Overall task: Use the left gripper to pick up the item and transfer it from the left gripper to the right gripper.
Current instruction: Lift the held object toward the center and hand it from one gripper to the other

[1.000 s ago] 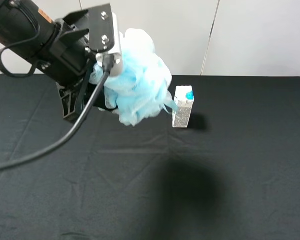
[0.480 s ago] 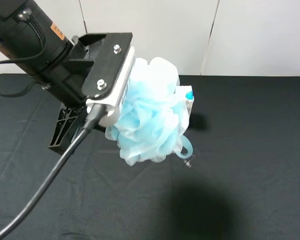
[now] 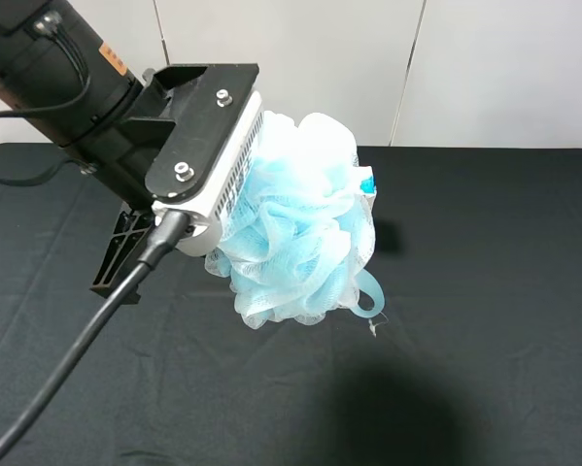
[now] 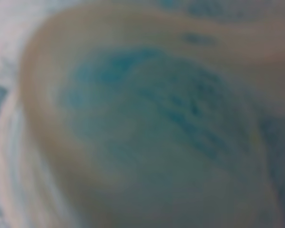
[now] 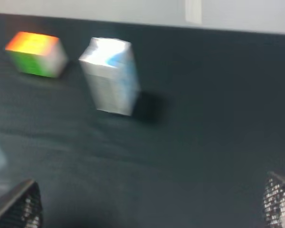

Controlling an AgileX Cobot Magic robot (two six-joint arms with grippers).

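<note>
While the left hand (image 3: 227, 184) clamps the fluffy ball-shaped mesh pouf (image 3: 295, 228), the right hand (image 5: 149, 206) gapes wide.

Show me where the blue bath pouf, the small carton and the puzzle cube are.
blue bath pouf (image 3: 295, 233), exterior high view, middle of its mesh ball.
small carton (image 5: 111, 80), right wrist view, its front face.
puzzle cube (image 5: 32, 64), right wrist view, its green side face.

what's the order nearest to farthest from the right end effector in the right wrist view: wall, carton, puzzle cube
From the right end effector:
1. carton, upright on the black cloth
2. puzzle cube, farther back on the cloth
3. wall, beyond the cloth's far edge
</note>
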